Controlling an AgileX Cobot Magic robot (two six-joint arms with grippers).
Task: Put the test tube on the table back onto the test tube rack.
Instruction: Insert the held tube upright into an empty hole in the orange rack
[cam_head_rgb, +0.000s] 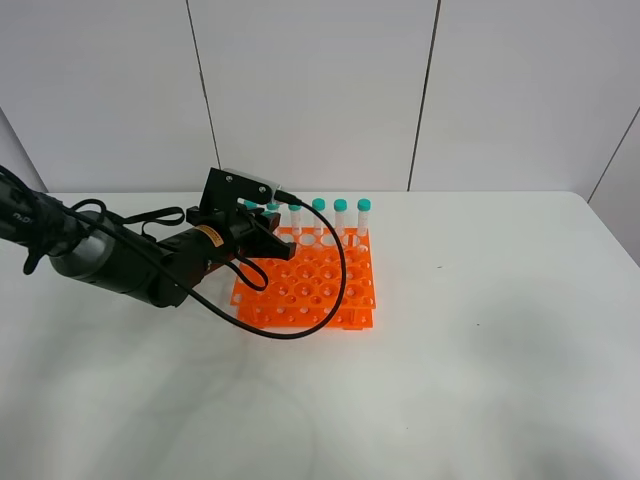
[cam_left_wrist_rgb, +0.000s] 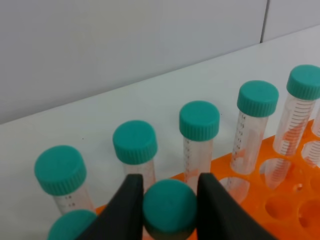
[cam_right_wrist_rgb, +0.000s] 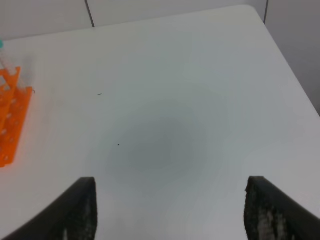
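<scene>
- The left claw (cam_left_wrist_rgb: 170, 200) pinched the test tube (cam_left_wrist_rgb: 170, 209) by its cap, over the test tube rack (cam_head_rgb: 310, 282).
- The right claw (cam_right_wrist_rgb: 170, 210) was spread above the tabletop (cam_right_wrist_rgb: 165, 100).

rack (cam_head_rgb: 310, 285): glossy orange plastic | tubes (cam_left_wrist_rgb: 247, 135): clear plastic, ribbed matt caps | table (cam_head_rgb: 480, 370): smooth matt white

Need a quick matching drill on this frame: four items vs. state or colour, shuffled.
Items:
1. test tube
2. test tube rack
3. right gripper
4. table

States:
A. open, over bare tabletop
B. white
C. cap between the left gripper fingers
D. orange, grid of round holes

Pairs: 1-C, 2-D, 3-A, 4-B
</scene>
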